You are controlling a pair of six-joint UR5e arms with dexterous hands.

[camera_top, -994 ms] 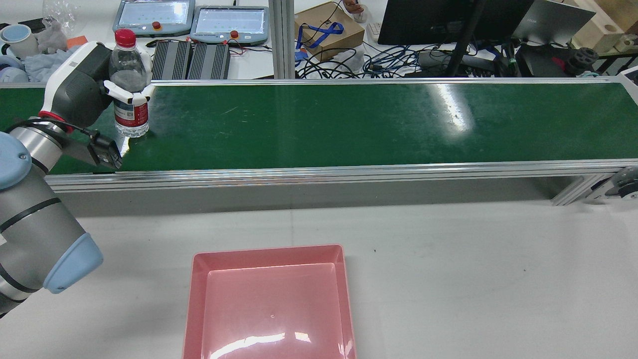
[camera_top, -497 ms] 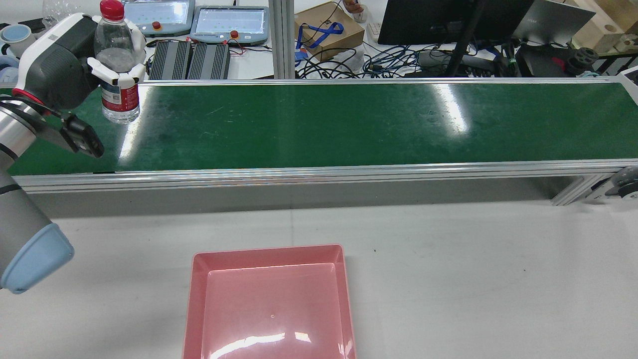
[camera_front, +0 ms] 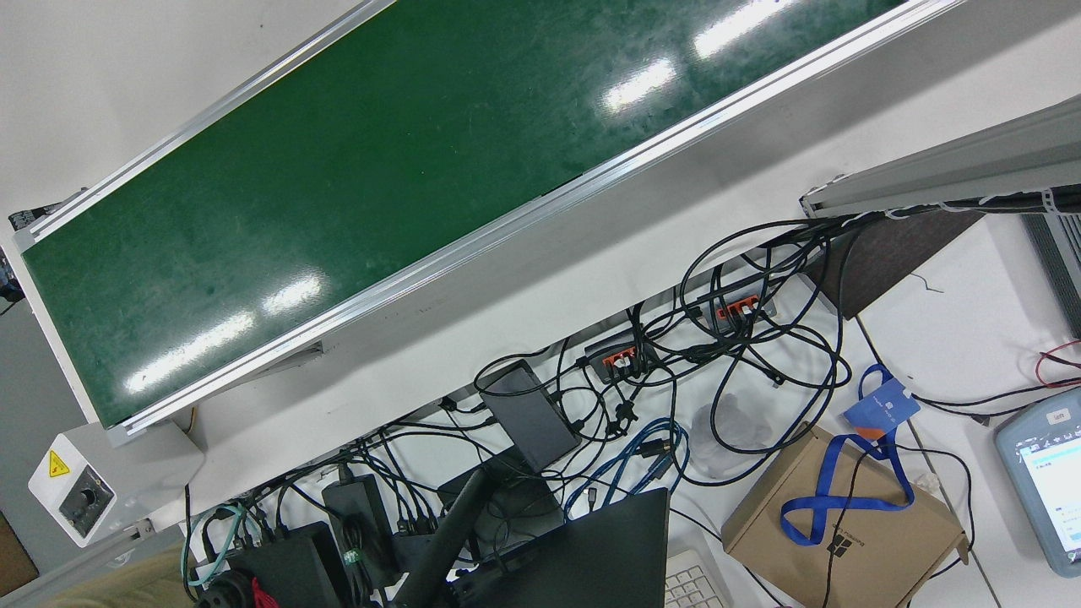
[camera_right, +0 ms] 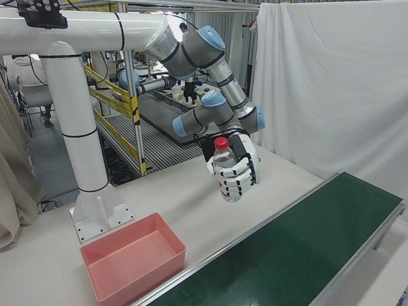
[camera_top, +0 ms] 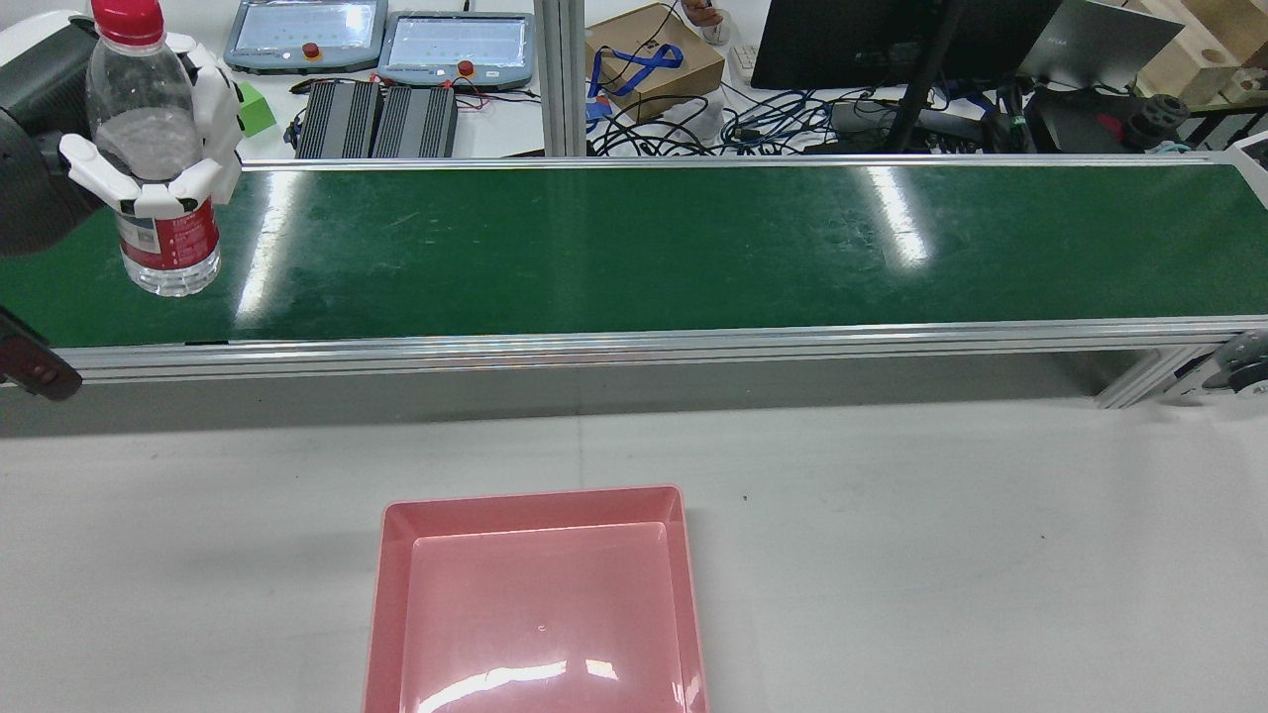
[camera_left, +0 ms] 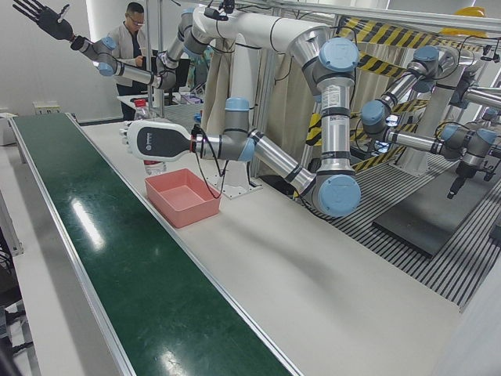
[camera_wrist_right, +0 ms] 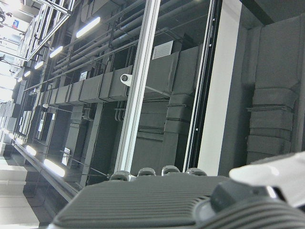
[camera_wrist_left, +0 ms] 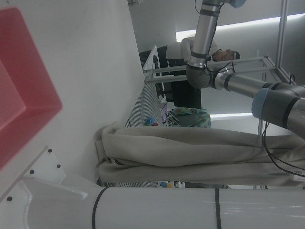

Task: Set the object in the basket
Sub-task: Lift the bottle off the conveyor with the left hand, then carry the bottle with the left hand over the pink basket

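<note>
Water bottle [camera_top: 154, 149] with a red cap, a red label and clear walls sits upright in the white fingers [camera_top: 149, 193] of the left hand [camera_top: 109, 129], which are clamped around its middle just above the label. In the right-front view the same bottle [camera_right: 226, 172] hangs clear of every surface, above the white counter [camera_right: 191, 197] beside the green conveyor belt [camera_right: 306, 242]; in the rear view it shows in front of the belt's [camera_top: 644, 248] left end. The left hand's dark-and-white palm housing [camera_left: 160, 139] shows in the left-front view, with the arm's grey links and blue joint caps behind it. The pink basket [camera_top: 540, 604] stands on the counter [camera_top: 941, 555], well apart from the bottle, and it holds nothing. The right hand [camera_left: 47, 19], dark in colour, is raised high at the far end of the station in the left-front view, its fingers spread apart and holding nothing. A person [camera_left: 135, 39] stands beyond the far end of the counter.
</note>
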